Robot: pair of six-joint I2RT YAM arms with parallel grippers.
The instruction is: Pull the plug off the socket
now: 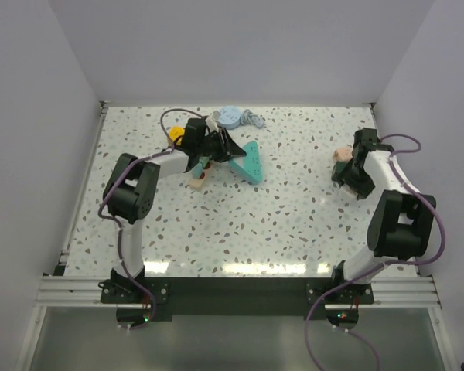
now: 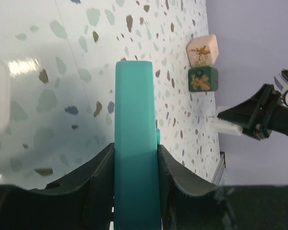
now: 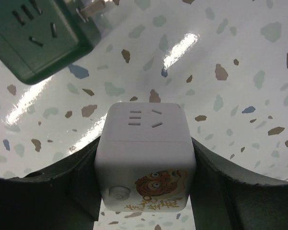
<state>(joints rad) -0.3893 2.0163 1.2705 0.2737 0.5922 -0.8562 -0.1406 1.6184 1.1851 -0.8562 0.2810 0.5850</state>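
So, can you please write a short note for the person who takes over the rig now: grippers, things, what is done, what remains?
Left gripper: shut on the teal socket.
Right gripper: shut on a white cube outlet, away on the right.
Socket: teal triangular strip, held in the left gripper; whether a plug sits in it cannot be seen.
Done: nothing that shows.
Left: probably release the socket, find the plug, hold the strip, pull it off.
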